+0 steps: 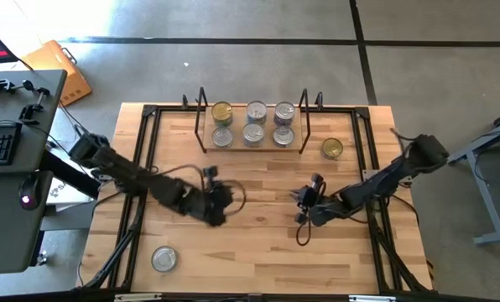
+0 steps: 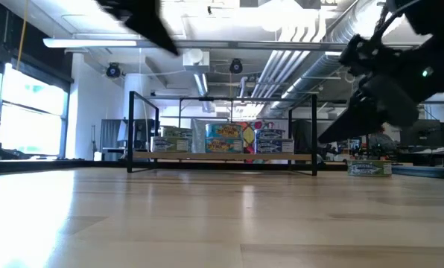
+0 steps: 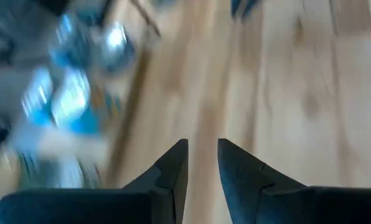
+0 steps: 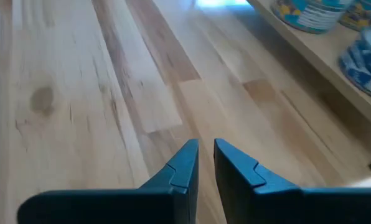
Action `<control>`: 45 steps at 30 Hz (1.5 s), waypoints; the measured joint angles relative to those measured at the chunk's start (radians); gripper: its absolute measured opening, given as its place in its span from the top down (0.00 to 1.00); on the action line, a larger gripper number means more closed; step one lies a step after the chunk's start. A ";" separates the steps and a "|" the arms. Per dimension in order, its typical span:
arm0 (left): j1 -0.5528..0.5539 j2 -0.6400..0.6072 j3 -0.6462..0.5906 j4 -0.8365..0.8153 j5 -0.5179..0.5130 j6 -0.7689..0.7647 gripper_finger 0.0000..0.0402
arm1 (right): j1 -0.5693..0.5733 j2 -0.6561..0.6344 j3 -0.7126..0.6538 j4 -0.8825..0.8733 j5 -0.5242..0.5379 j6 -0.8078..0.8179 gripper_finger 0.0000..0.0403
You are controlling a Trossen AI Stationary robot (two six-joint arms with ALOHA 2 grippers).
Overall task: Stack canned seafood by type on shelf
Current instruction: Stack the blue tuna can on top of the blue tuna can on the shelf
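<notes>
— Wooden worktop [image 1: 258,243], what sits on it?

— The shelf [image 1: 252,148] stands along the far edge, six tins on its board in two rows: a gold-topped tin [image 1: 221,111] at the left end, the silver-topped tins [image 1: 256,112] beside it.

— Any tins off the shelf?

— A second gold tin [image 1: 332,149] lies just right of the shelf; a lone silver tin [image 1: 164,258] sits near the front-left corner.

— And the arms?

— The left end effector [image 3: 202,163] hovers mid-worktop, fingers slightly parted, grasping nothing. The right end effector [image 4: 206,163] hangs over bare wood near the shelf, nearly clenched, also empty.
</notes>
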 joint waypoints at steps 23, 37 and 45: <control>-0.716 0.090 -0.056 -0.377 0.390 -1.909 0.82 | -0.077 0.141 0.000 0.207 -0.277 -0.327 0.89; -0.459 0.231 -0.137 -0.164 -0.022 -1.200 0.82 | -0.079 0.141 0.000 0.213 -0.273 -0.302 0.89; -0.205 0.222 -0.132 0.164 -0.011 -0.555 0.82 | -0.081 0.141 0.000 0.235 -0.266 -0.270 0.89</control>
